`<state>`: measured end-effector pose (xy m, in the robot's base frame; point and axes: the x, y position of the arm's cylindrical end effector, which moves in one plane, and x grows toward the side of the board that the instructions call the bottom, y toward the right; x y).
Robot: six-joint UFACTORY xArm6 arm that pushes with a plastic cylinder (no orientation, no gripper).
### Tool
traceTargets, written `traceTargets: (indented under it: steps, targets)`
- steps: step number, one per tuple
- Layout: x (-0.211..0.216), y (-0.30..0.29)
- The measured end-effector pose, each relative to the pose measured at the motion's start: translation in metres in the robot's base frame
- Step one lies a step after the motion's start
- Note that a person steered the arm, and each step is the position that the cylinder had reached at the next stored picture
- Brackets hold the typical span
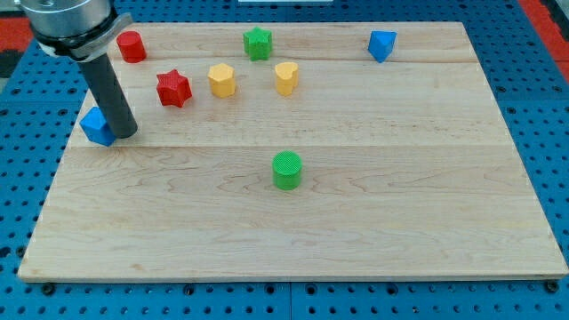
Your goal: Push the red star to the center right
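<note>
The red star (174, 88) lies on the wooden board (356, 222) in the upper left part of the view. My tip (124, 133) stands at the board's left side, below and left of the red star and apart from it. It touches the right side of a blue block (96, 126).
A red cylinder (132, 46) sits at the top left. A yellow hexagon (221, 79) and a yellow heart (286, 77) lie right of the red star. A green star (258, 43) is at the top middle, a blue block (381, 44) at the top right, a green cylinder (287, 170) near the centre.
</note>
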<state>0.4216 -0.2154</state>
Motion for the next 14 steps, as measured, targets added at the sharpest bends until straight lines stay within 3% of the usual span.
traceTargets:
  steps: [3,7,9,10,13,14]
  targets:
    - [-0.015,0.108]
    - [-0.017,0.114]
    - [-0.034,0.100]
    - [-0.031,0.050]
    - [-0.097,0.027]
    - [-0.113,-0.026]
